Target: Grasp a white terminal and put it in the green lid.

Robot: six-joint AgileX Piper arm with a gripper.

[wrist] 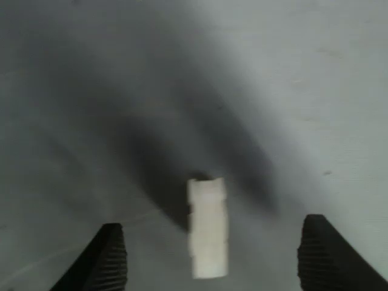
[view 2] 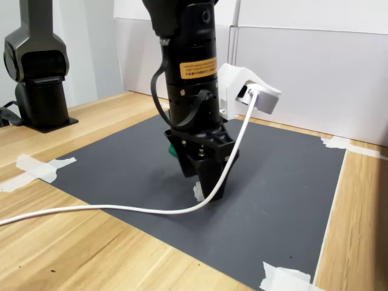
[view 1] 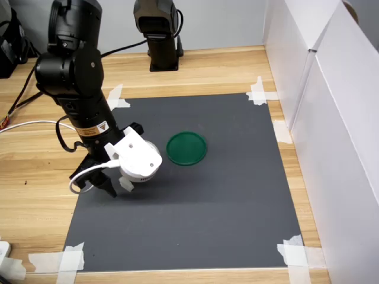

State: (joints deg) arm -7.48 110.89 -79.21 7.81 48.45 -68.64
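The white terminal [wrist: 208, 227], a tiny pale block, lies on the dark mat between my two black fingertips [wrist: 106, 257] in the wrist view. My gripper [wrist: 215, 260] is open and straddles it, with a gap on each side. In both exterior views the gripper [view 1: 117, 187] [view 2: 209, 189] points straight down at the mat, and the terminal [view 1: 126, 183] [view 2: 198, 193] peeks out beside a finger. The green lid [view 1: 186, 148], a flat round disc, rests on the mat to the first exterior view's right of the gripper. In the second exterior view only a sliver of the lid [view 2: 171, 150] shows behind the arm.
The grey mat [view 1: 225, 195] is taped to a wooden table. A white cable [view 2: 91, 212] trails from the wrist camera across the mat's edge. A second black arm base [view 1: 161, 41] stands at the back. White panels [view 1: 331, 118] wall the first exterior view's right side.
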